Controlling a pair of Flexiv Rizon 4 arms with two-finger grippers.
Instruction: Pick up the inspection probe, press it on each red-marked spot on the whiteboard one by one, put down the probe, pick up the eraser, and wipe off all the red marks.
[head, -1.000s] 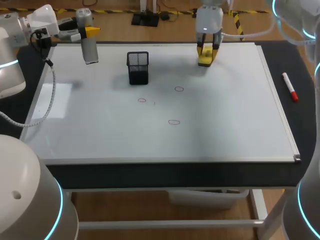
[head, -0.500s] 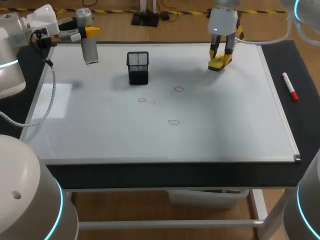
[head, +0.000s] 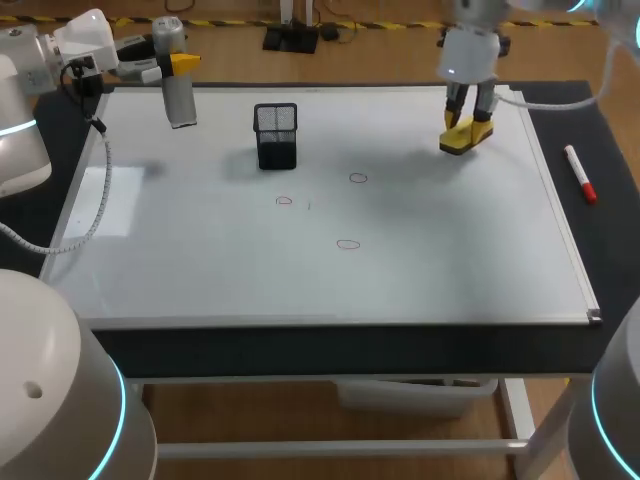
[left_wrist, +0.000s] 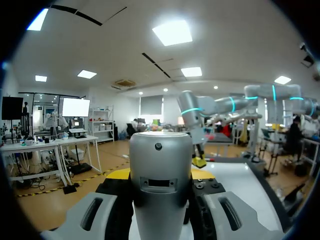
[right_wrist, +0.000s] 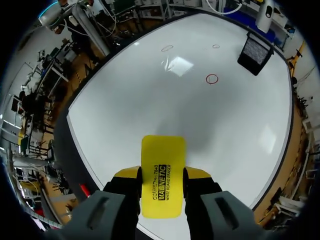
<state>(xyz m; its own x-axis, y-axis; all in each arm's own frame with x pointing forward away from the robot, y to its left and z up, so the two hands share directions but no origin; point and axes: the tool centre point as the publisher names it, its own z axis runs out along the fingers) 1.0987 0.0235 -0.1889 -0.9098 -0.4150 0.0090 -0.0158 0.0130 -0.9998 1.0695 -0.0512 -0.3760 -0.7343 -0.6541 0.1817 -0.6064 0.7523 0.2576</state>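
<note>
Currently, left jaws clamp the probe (head: 178, 96), right jaws pinch the eraser (head: 461, 138) over the red-marked whiteboard (head: 300, 285).

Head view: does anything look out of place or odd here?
Nothing spilled or damaged. Odd: the inspection probe is not put down, held in the left gripper at the far left corner of the whiteboard, while the right gripper holds the eraser.

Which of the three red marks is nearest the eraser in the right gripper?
The rightmost red mark, farthest back on the whiteboard, sits nearest the eraser. The left mark and the front mark lie farther off.
</note>
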